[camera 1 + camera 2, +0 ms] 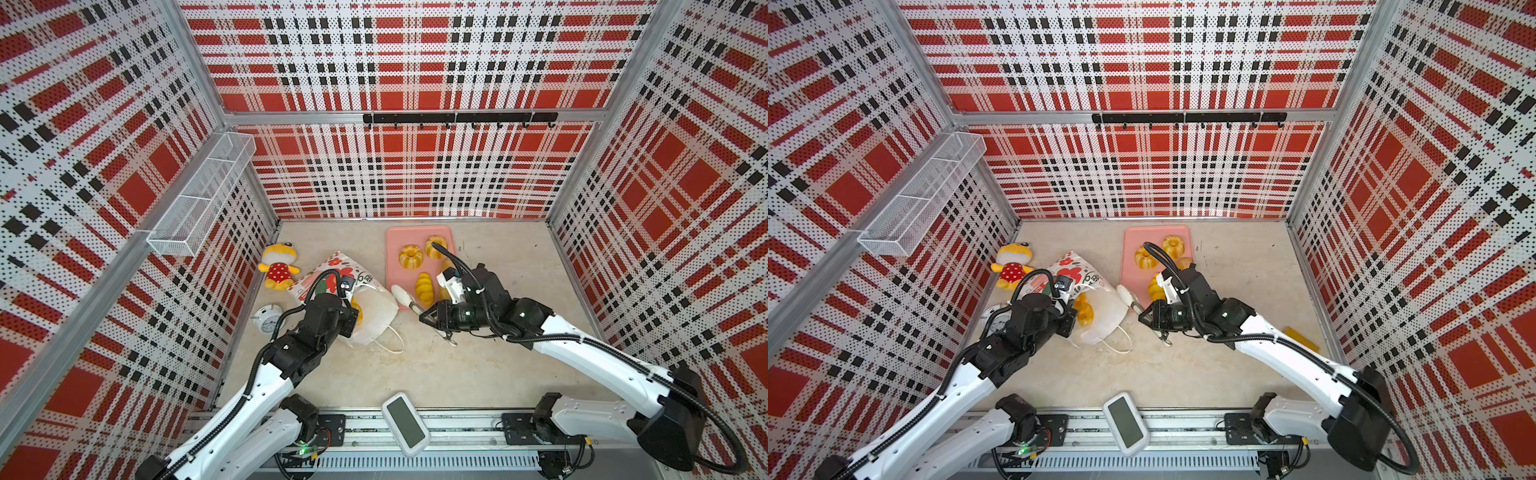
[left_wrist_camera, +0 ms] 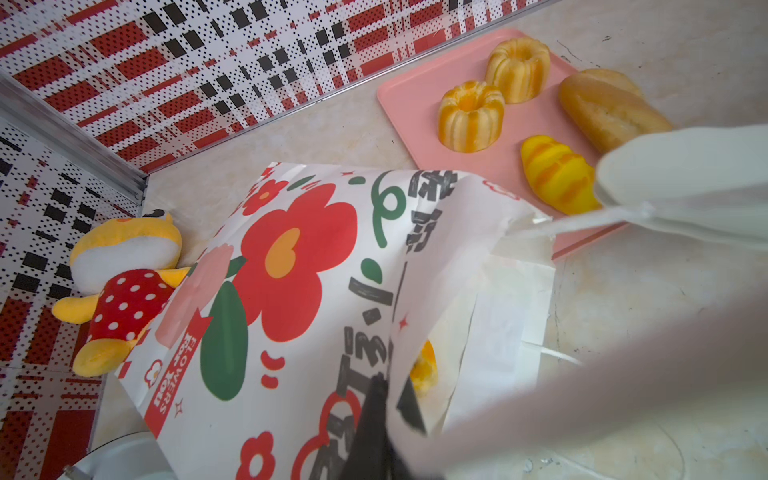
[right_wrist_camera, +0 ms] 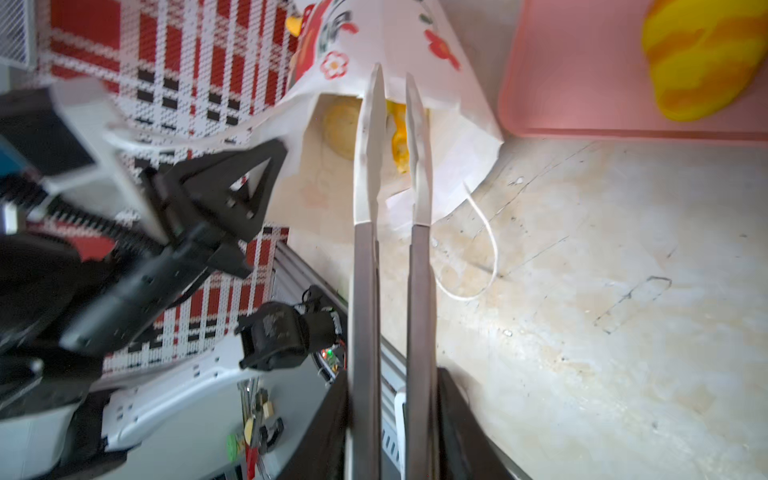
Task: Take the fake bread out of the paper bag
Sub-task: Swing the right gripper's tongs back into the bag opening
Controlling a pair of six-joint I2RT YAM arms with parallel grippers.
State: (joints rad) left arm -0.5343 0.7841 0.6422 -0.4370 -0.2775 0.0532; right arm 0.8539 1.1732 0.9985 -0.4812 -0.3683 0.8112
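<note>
Two arms share this job over the desk point(image 1: 415, 374), and the biggest thing on it is the paper bag point(image 1: 378, 320), lying on its side near the left edge with its mouth gaping toward the front right. The pink tray point(image 1: 399, 237) sits against the rear edge at about the middle and carries four pieces of fake bread: two ring cakes point(image 2: 471, 116), a long loaf point(image 2: 611, 108) and a croissant roll point(image 2: 557, 174). My left gripper point(image 2: 390, 409) is pinched shut on the bag's upper lip, which props the mouth open. My right gripper point(image 3: 392, 399) is clamped on a pair of tongs point(image 3: 365, 291) whose white blades stand nearly parallel, only narrowly parted, right at the mouth. Inside I can make out at least two more pieces, a pale round bun point(image 3: 340, 124) and a yellow piece point(image 3: 399, 145) directly behind the blades. As I judge it, the step in hand is the reach-in. I'd ease my squeeze so the blades spread wide enough to straddle the yellow piece and slide in low along the bag's lower wall. Then I'd close gently, since the glossy surface looks slippery. I'd hold the lip raised throughout and draw straight back out, clear of the cord handle point(image 3: 490, 249) looped on the desk before the mouth.
</note>
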